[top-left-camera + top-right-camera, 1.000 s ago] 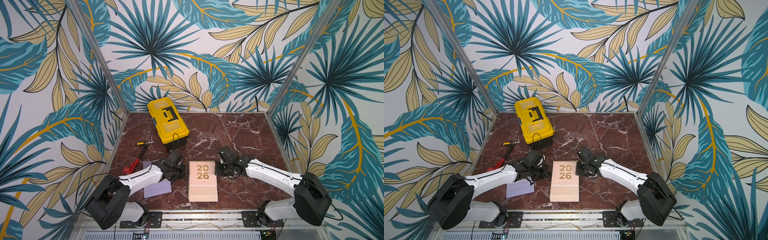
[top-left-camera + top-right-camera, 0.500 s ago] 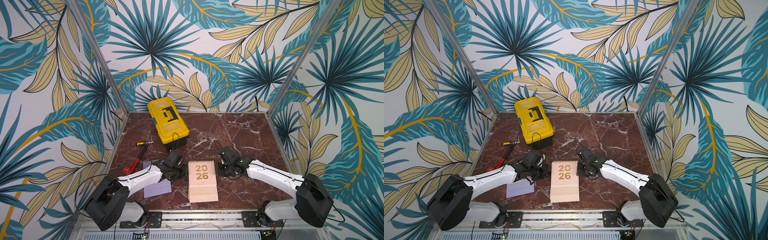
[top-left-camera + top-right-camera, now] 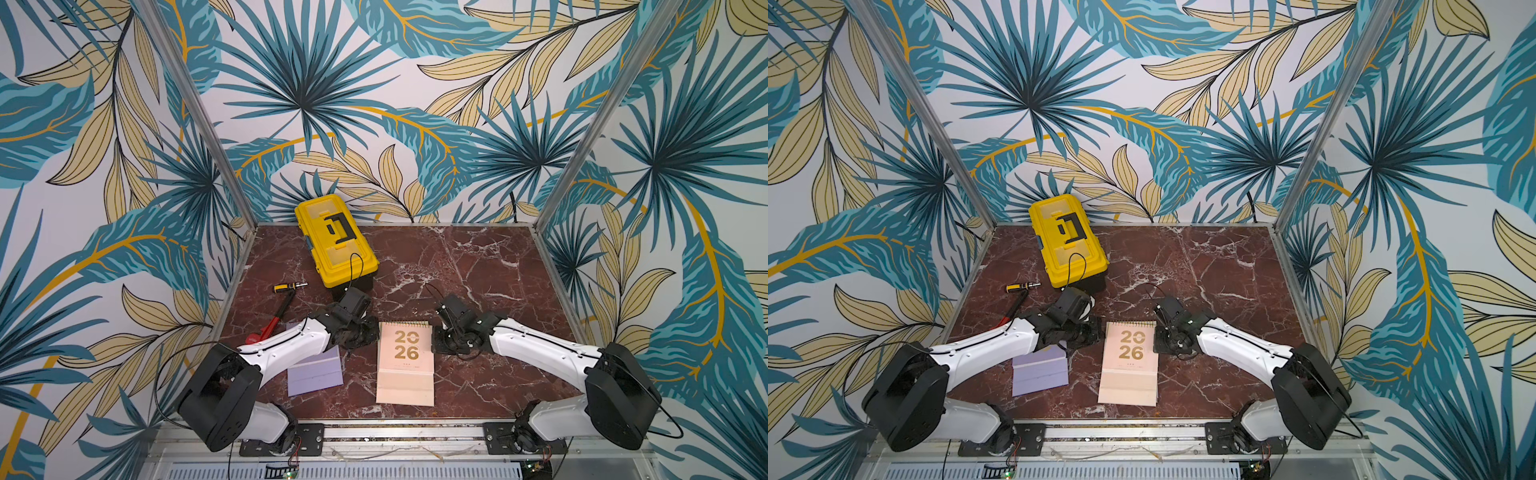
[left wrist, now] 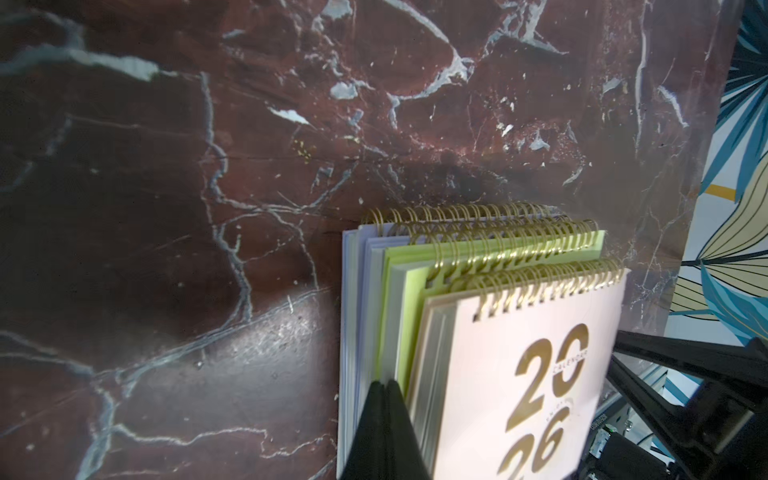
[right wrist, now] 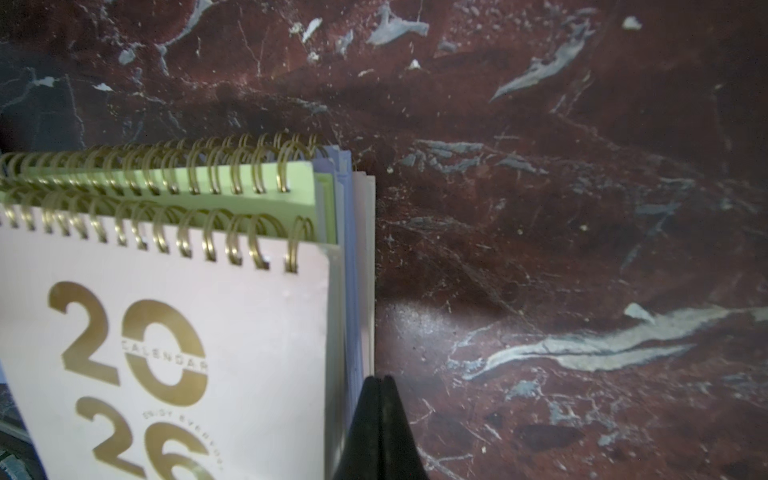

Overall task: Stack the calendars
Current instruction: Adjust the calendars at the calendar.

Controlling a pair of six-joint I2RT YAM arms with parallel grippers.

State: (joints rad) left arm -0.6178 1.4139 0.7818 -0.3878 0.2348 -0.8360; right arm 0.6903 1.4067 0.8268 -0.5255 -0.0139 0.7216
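Stack of calendars (image 3: 405, 365) at front middle of worktop (image 3: 478, 270), lying flat, peach cover with gold "2026" uppermost, spiral bindings toward the back. From the wrist views: lilac layers low in the pile, lime green above them, peach on top, edges slightly stepped rather than flush.

Left end effector (image 4: 384, 419) low at the stack's left side, fingertips pressed together and pinching nothing, tip against the lilac and green edges; cannot tell whether actually touching. Right end effector (image 5: 380, 419) mirrored at the stack's right side, likewise pressed together and pinching nothing, tip just beside the lowest layers.

Lone lilac calendar (image 3: 314, 372) flat on the worktop left of the stack, apart from it, partly under the left arm. Yellow toolbox (image 3: 334, 245) at the back, lid closed, handle on top. Screwdriver (image 3: 289, 286) and red-handled tool (image 3: 270, 324) near the left edge, beyond the left arm.
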